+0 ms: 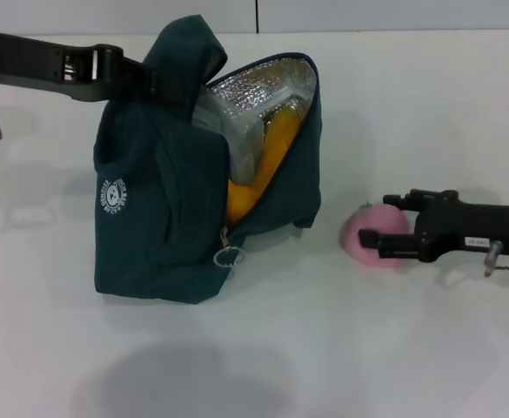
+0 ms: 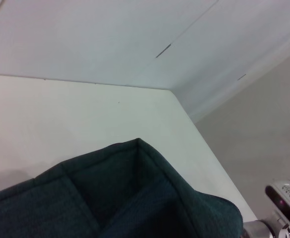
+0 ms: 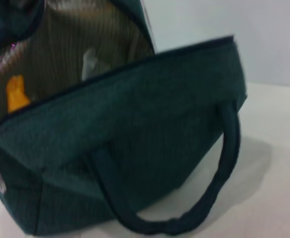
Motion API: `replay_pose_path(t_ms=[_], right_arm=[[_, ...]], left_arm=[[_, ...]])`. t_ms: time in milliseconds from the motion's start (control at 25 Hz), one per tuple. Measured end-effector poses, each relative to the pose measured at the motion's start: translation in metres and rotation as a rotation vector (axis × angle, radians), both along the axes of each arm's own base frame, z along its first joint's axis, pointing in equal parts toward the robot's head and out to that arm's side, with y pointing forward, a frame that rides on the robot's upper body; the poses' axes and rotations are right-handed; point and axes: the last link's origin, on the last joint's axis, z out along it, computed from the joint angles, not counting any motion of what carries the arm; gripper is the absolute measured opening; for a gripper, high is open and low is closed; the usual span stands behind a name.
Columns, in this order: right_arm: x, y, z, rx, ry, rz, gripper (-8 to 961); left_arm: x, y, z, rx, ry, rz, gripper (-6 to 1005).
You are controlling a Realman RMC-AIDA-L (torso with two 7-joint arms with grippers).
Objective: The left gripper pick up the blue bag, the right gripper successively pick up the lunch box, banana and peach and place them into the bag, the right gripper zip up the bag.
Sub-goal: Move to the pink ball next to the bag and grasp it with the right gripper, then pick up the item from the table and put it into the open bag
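Observation:
The blue bag (image 1: 158, 218) stands left of centre on the table, its mouth open toward the right and showing silver foil lining. My left gripper (image 1: 154, 80) is shut on the bag's top fabric and holds it up. Inside lie the clear lunch box (image 1: 228, 122) and the yellow-orange banana (image 1: 267, 148). The pink peach (image 1: 367, 228) rests on the table to the right of the bag. My right gripper (image 1: 383, 219) reaches in from the right, open around the peach with one finger on each side. The right wrist view shows the bag (image 3: 135, 124), one loop handle (image 3: 226, 163) and a bit of banana (image 3: 17, 94).
The zipper's ring pull (image 1: 228, 256) hangs at the lower end of the bag's opening. White table surrounds the bag, with a wall along the far edge. The left wrist view shows bag fabric (image 2: 135, 198) and the table's corner (image 2: 172, 91) with floor beyond.

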Motion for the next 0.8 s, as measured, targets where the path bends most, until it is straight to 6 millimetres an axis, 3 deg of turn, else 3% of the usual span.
replay_pose_path(t_ms=[320, 640, 800], right_arm=[[0.0004, -0.0010, -0.0016, 0.003, -0.022, 0.017, 795], [0.0003, -0.0021, -0.0008, 0.003, -0.019, 0.022, 446], [0.0005, -0.0024, 0.0053, 0.020, 0.012, 0.015, 383]], left_arm=[[0.0014, 0.0008, 0.0000, 0.000, 0.000, -0.004, 45], [0.0009, 0.0006, 0.0003, 0.002, -0.001, -0.002, 45], [0.0011, 0.0007, 0.0004, 0.002, -0.001, -0.002, 45]])
